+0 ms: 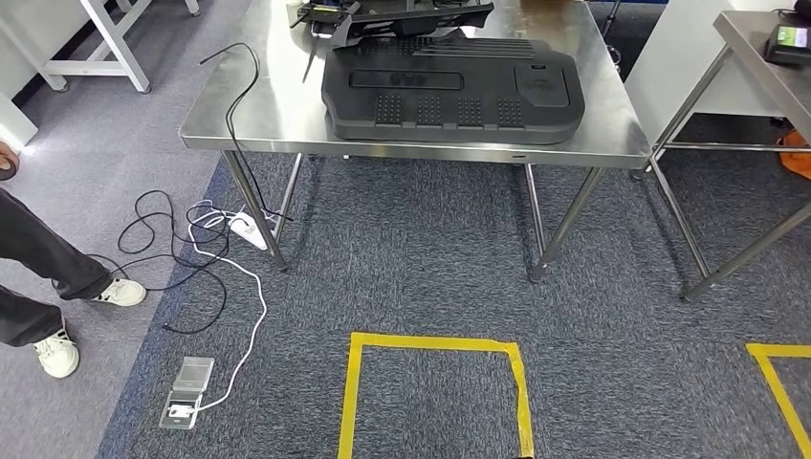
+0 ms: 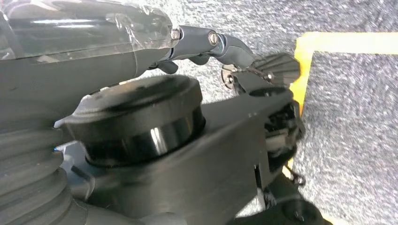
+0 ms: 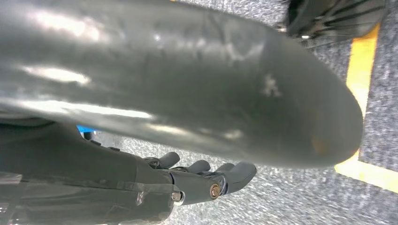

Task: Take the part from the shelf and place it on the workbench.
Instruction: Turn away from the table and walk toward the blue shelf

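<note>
We see the big black part [image 1: 453, 92] lying flat on the shiny metal workbench [image 1: 287, 120], near its front edge. It has ribs and small bumpy patches on top.

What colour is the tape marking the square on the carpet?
Yellow tape, clearest in the head view.

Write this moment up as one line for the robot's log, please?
part: lies on workbench | left hand: hangs over carpet, holds nothing | right hand: same | person: stands nearby
</note>
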`<state>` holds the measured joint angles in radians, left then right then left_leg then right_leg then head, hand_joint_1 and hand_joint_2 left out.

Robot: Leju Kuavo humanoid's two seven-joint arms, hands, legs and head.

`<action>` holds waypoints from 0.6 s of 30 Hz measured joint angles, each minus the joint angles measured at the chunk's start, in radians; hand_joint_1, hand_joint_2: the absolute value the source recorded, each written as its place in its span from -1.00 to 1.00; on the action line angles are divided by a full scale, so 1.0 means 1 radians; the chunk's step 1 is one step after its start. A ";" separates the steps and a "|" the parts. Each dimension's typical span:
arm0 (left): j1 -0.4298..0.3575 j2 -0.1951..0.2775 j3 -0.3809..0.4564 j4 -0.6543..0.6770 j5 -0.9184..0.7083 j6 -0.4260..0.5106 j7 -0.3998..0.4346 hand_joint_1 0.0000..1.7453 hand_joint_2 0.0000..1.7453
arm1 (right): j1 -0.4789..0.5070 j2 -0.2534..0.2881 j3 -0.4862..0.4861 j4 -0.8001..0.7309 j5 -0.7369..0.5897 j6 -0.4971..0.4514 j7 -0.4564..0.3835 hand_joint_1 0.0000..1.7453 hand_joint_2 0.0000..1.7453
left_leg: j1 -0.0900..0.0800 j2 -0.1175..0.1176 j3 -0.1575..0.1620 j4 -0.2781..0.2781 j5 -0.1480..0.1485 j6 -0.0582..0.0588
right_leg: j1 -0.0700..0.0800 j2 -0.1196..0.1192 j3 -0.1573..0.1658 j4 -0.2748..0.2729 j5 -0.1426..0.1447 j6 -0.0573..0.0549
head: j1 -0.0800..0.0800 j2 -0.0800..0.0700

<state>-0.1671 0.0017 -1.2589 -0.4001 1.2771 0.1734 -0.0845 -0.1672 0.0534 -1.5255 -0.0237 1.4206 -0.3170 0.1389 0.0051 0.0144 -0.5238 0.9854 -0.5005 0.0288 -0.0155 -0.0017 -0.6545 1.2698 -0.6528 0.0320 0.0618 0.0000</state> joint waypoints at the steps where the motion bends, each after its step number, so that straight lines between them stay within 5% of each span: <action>1: 0.000 0.000 0.000 0.000 0.000 0.001 0.000 -1.00 1.00 | 0.001 0.000 0.000 0.000 0.000 0.000 0.000 -1.00 -1.00 | 0.000 0.000 -0.010 0.007 0.003 -0.001 | -0.001 0.000 0.007 0.012 0.006 0.003 | 0.001 0.000; 3: 0.000 0.000 0.000 0.000 0.000 0.001 0.000 -1.00 1.00 | 0.001 -0.001 0.000 0.000 0.000 0.000 0.000 -1.00 -1.00 | 0.003 0.000 -0.030 0.025 0.005 -0.004 | -0.005 0.000 0.074 -0.075 0.058 0.006 | 0.002 0.000; 5: -0.001 0.000 0.000 0.000 0.000 0.001 0.000 -1.00 0.00 | -0.002 -0.001 0.000 0.000 0.000 0.001 0.000 -1.00 -1.00 | 0.002 -0.001 -0.047 0.043 0.006 -0.012 | -0.006 0.002 0.146 -0.198 0.090 0.004 | 0.006 0.000; 7: -0.001 0.000 0.000 0.000 0.000 0.002 -0.001 -1.00 -1.00 | -0.003 -0.001 0.000 0.000 0.000 0.001 -0.001 -1.00 -1.00 | -0.001 -0.002 -0.057 0.052 0.010 -0.024 | -0.002 0.005 0.162 -0.242 0.090 -0.006 | 0.006 0.000; 10: 0.000 0.000 0.000 0.000 0.001 0.006 -0.007 -1.00 -1.00 | -0.001 -0.001 0.000 0.000 0.000 0.002 0.000 -1.00 -1.00 | 0.000 -0.006 -0.064 0.062 0.008 -0.044 | -0.004 0.005 0.150 -0.247 0.103 -0.032 | 0.000 0.000; 12: 0.000 0.000 0.000 0.000 0.002 0.008 -0.013 -1.00 -1.00 | -0.002 -0.001 0.000 0.000 0.000 0.003 0.001 -1.00 -1.00 | 0.003 -0.008 -0.091 0.127 -0.046 -0.055 | -0.006 0.002 0.139 -0.250 0.115 -0.050 | -0.009 0.000; 15: 0.003 0.000 0.000 0.000 0.008 0.011 -0.017 -1.00 -1.00 | -0.001 0.000 0.000 0.000 0.000 0.000 0.000 -1.00 -1.00 | 0.006 -0.008 -0.149 0.300 -0.142 -0.064 | -0.002 -0.002 0.119 -0.249 0.128 -0.060 | -0.019 0.000; 16: 0.006 0.000 0.000 0.000 0.010 0.012 -0.018 -1.00 -1.00 | 0.000 0.001 0.000 0.000 0.000 -0.001 -0.001 -1.00 -1.00 | 0.006 -0.008 -0.147 0.319 -0.143 -0.063 | 0.000 -0.003 0.114 -0.248 0.131 -0.059 | -0.020 0.000; 18: 0.010 0.000 0.000 0.000 0.011 0.012 -0.024 -1.00 -1.00 | 0.000 0.001 0.000 0.000 0.000 -0.005 -0.002 -1.00 -1.00 | 0.005 -0.008 -0.092 0.245 -0.095 -0.056 | 0.001 -0.003 0.108 -0.245 0.135 -0.057 | -0.020 0.000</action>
<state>-0.1568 0.0019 -1.2586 -0.4002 1.2882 0.1858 -0.1088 -0.1673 0.0545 -1.5255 -0.0237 1.4206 -0.3216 0.1367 0.0099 0.0062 -0.6158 1.2309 -0.5956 -0.0271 -0.0142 -0.0043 -0.5460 1.0245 -0.5176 -0.0253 0.0415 0.0000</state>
